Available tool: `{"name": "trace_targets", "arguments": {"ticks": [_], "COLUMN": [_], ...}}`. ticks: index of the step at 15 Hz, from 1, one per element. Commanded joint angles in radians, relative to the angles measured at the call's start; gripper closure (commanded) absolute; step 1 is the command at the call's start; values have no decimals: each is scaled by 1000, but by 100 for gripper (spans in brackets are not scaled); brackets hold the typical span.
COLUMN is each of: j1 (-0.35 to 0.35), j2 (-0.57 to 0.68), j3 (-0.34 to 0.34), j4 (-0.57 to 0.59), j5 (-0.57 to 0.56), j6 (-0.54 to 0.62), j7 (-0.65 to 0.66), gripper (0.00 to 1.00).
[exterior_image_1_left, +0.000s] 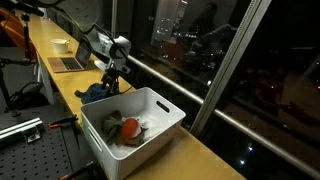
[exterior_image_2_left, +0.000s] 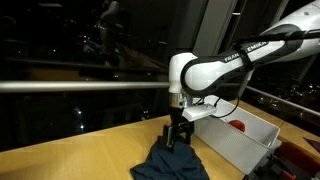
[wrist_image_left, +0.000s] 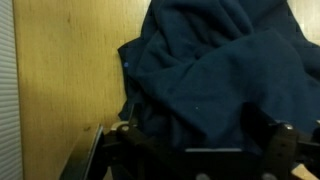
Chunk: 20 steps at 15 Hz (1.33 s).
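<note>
Far left on the long wooden counter (exterior_image_1_left: 200, 150) by the dark window stand a pale bowl (exterior_image_1_left: 61, 45) and an open laptop (exterior_image_1_left: 68, 63); to their right the gripper (exterior_image_1_left: 110, 80) points down at a slight tilt over a dark blue cloth (exterior_image_1_left: 97, 93); further right, just beside the cloth, sits a white bin (exterior_image_1_left: 110, 150) with a red-and-orange thing (exterior_image_1_left: 130, 127) and some pale bits inside, too small to name.

In an exterior view the gripper (exterior_image_2_left: 176, 135) has its tips down in the top folds of the cloth (exterior_image_2_left: 170, 165), which lies crumpled in a heap on the counter; the bin (exterior_image_2_left: 245, 140) stands to the right, near but apart from the arm.

In the wrist view bare counter (wrist_image_left: 60, 80) fills the left side and the cloth (wrist_image_left: 210, 70) fills the middle and right; the gripper (wrist_image_left: 200, 150) shows along the bottom edge, its jaws spread wide, with cloth bunched in the gap between them; they do not look pressed on it. The heap lies directly under the jaws, reaching away towards the upper right of that view; it has no clear long axis.
</note>
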Motion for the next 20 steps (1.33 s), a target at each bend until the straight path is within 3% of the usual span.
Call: {"name": "trace_targets", "arguments": {"ticks": [1, 2, 10, 12, 18, 19, 20], "j1": [3, 4, -19, -27, -42, -40, -35], "j2": [41, 41, 13, 1, -2, 0, 2], "j3": [4, 2, -3, -5, -4, -4, -4], "j4": [87, 97, 135, 131, 134, 132, 130], "j5": [20, 19, 30, 31, 33, 30, 27], "j6": [-50, -55, -105, -107, -108, -103, -97], "j7": [-33, -35, -32, -30, -33, -35, -32], "gripper": [25, 26, 88, 100, 100, 92, 73]}}
